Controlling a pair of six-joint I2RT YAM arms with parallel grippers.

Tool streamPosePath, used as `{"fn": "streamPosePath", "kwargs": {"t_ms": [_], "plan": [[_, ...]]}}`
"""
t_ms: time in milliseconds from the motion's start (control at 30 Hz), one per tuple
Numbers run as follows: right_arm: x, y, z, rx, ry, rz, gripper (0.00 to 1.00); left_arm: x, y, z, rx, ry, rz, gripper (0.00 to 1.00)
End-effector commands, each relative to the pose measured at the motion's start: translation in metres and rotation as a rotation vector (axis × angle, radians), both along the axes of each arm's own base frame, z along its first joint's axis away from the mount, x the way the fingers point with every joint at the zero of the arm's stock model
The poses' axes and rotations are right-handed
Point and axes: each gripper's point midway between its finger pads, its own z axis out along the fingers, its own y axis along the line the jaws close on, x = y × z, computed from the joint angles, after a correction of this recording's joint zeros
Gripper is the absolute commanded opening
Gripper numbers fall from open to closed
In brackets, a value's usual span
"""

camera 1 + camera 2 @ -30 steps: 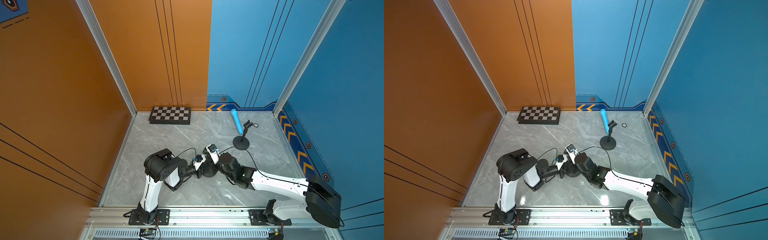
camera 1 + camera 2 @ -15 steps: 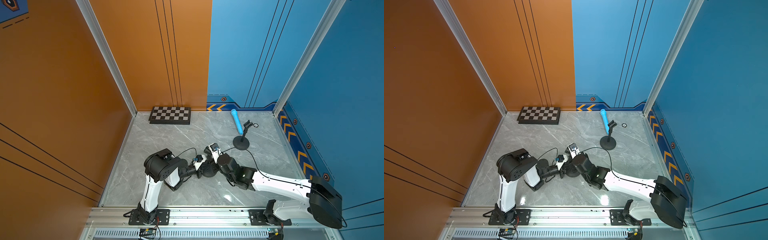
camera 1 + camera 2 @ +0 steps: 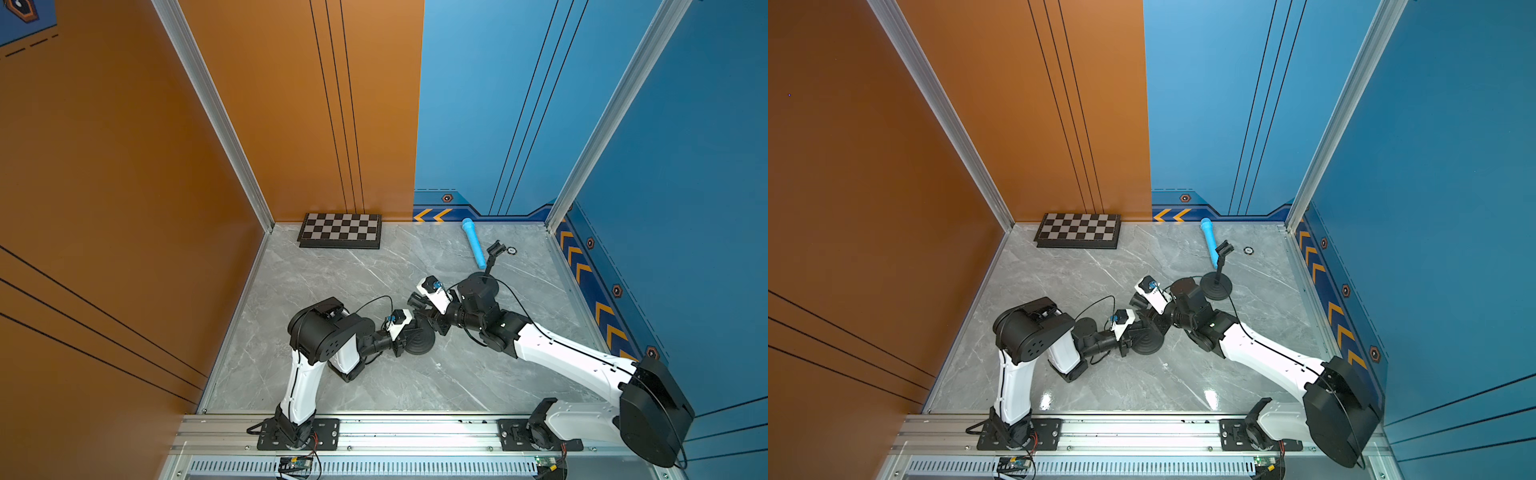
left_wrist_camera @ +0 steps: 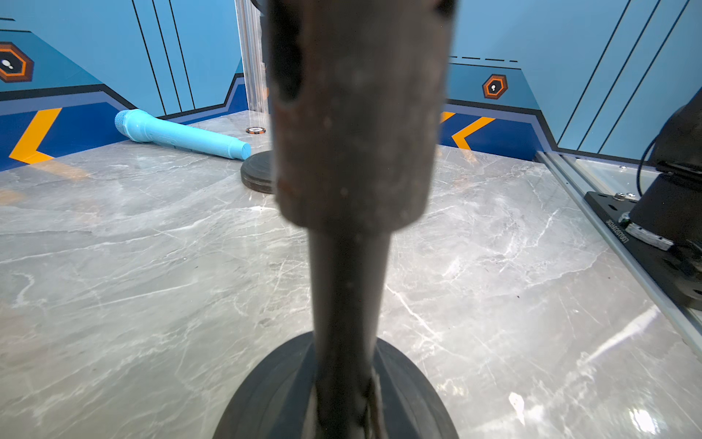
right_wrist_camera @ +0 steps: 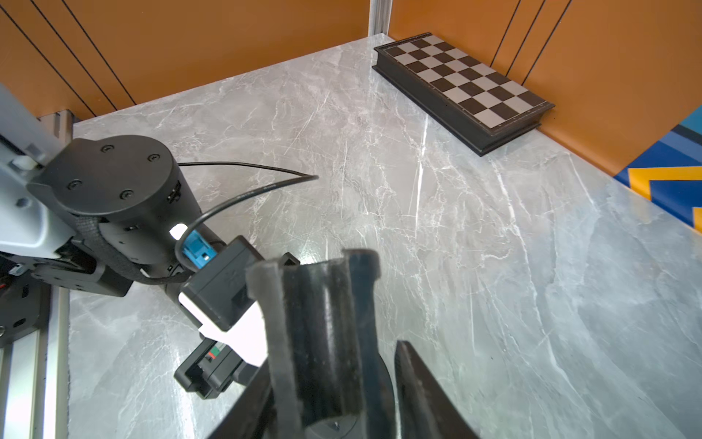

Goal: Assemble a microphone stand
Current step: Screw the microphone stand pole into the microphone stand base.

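I am holding a small black microphone stand (image 3: 420, 344) upright near the middle of the grey marble tabletop (image 3: 332, 291), a little toward my own side. Its round black base (image 4: 273, 395) is resting flat on the stone. My left gripper (image 3: 409, 337) is clamping shut on the stand's thin pole (image 4: 347, 289), right above the base as the top views show it. Its fingertips are showing at the bottom of the left wrist view, where the pole is filling the centre.

My right gripper (image 3: 420, 311) is reaching in from the other side, up at the stand's black U-shaped clip (image 5: 315, 304). Its jaws are standing apart on either side of the clip. The one finger (image 5: 421, 384) I can see well is sitting just clear of it, so I am gripping nothing there.

A second black stand (image 3: 1216, 286) is standing upright beyond my right arm, toward the far right corner. A light blue plastic microphone (image 3: 473, 242) is lying flat just beside it, its head pointing toward the blue back wall (image 3: 478, 104). A small round ring (image 3: 1249, 250) is lying near that stand. A black-and-silver folded chessboard (image 3: 340, 230) is lying against the orange wall (image 3: 299, 104) at the far left.
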Motion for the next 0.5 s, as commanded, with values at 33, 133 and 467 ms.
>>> {"fn": "streamPosePath", "kwargs": {"t_ms": [33, 133, 467], "plan": [[0.002, 0.013, 0.001, 0.034, 0.007, 0.061, 0.43, -0.009, 0.028, -0.076, 0.199, 0.233, 0.067, 0.13], [0.005, 0.014, -0.001, 0.045, 0.009, 0.048, 0.27, -0.009, 0.028, -0.076, 0.199, 0.234, 0.071, 0.13], [0.018, -0.003, -0.013, 0.042, -0.065, -0.261, 0.00, -0.006, 0.030, -0.068, 0.184, 0.227, 0.090, 0.24]]}}
